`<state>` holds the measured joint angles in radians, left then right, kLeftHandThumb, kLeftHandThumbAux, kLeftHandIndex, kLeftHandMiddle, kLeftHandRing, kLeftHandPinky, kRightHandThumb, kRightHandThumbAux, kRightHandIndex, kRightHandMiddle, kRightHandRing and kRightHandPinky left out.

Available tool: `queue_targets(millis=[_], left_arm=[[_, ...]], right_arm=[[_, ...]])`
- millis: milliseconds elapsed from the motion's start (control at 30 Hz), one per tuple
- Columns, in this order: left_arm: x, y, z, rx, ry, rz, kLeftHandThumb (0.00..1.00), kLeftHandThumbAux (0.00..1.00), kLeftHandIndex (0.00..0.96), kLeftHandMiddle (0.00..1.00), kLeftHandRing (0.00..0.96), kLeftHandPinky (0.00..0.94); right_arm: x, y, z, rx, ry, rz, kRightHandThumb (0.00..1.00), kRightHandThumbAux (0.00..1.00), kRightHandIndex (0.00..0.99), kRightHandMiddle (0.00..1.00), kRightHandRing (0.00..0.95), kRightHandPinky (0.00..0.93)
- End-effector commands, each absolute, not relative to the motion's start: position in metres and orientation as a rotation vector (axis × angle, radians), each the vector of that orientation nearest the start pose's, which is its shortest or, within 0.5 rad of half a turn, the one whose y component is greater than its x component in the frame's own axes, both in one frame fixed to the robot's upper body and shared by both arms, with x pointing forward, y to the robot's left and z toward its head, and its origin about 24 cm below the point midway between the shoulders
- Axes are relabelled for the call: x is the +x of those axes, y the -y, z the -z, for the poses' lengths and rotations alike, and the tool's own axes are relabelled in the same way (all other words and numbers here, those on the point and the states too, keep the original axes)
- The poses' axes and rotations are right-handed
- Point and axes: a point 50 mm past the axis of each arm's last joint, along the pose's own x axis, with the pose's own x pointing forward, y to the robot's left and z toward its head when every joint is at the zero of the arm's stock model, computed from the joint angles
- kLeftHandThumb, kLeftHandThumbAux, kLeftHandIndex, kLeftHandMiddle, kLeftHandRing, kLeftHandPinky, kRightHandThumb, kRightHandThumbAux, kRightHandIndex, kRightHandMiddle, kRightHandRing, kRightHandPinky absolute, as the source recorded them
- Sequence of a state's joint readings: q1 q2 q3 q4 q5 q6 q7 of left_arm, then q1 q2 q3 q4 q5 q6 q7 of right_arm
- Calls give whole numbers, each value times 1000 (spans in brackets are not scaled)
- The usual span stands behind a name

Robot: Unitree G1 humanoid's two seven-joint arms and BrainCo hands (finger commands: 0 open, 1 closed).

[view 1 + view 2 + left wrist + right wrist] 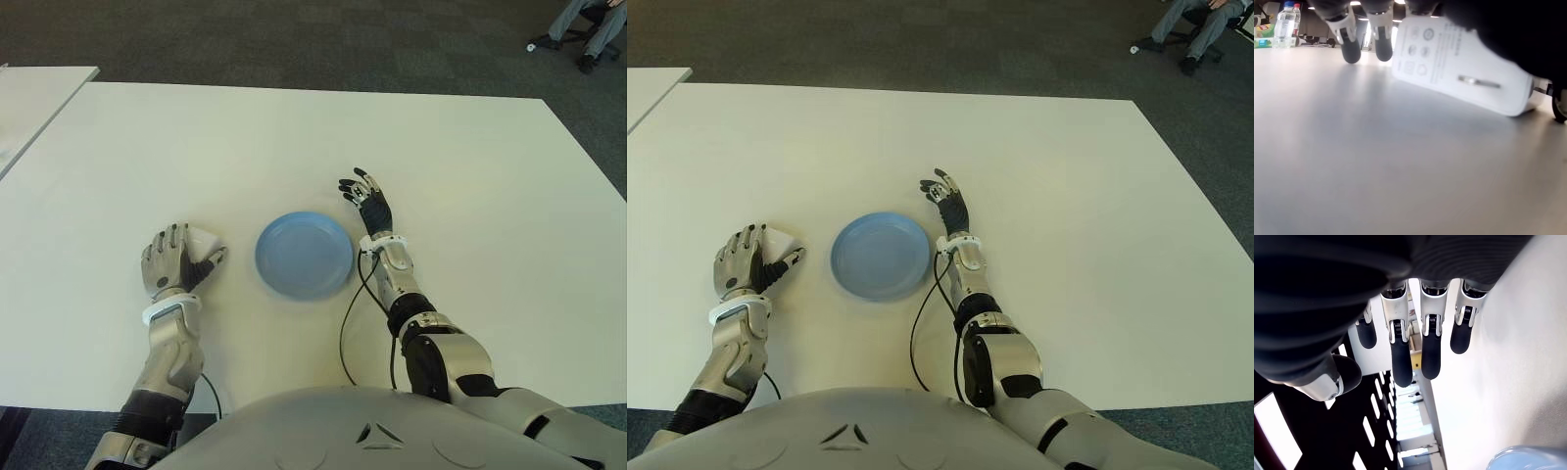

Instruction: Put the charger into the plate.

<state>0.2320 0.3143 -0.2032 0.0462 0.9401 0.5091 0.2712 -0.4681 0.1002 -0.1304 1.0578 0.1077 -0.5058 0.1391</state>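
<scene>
Left hand (174,260): we are seeing its fingers spread over the white charger (203,241) on the table (470,176), left of the blue plate (305,255). Right hand (370,204): fingers spreading, holding nothing.

chargers: 1 (1464,68) | plates: 1 (305,255) | tables: 2 (470,166)

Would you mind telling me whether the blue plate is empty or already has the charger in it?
Empty: the blue plate shows only bare surface. The white charger is still on the table, under the left hand.
</scene>
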Motion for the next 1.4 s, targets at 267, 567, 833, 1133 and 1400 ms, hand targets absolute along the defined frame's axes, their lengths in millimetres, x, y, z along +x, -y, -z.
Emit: queue_targets(millis=[267,567,833,1133,1400], left_arm=[[170,-223,33,1339,-559,-202,215,287,0,44,65,151],[170,-226,34,1333,-507,-264,319,363,97,335,373,403],[171,-228,34,1316,-387,-405,614,557,374,590,606,586],[175,-227,29,1351,-351,-415,824,667,392,544,718,706],[177,-226,26,1352,-344,-411,846,668,395,527,771,768]], right_arm=[[289,89,39,258,-206,-129,0,514,137,334,270,195],[289,89,38,248,-201,-132,0,505,143,339,276,202],[289,89,39,256,-208,-133,0,489,142,340,280,209],[288,89,40,266,-214,-128,0,479,139,331,274,202],[288,89,39,270,-208,-127,0,478,139,331,272,198]])
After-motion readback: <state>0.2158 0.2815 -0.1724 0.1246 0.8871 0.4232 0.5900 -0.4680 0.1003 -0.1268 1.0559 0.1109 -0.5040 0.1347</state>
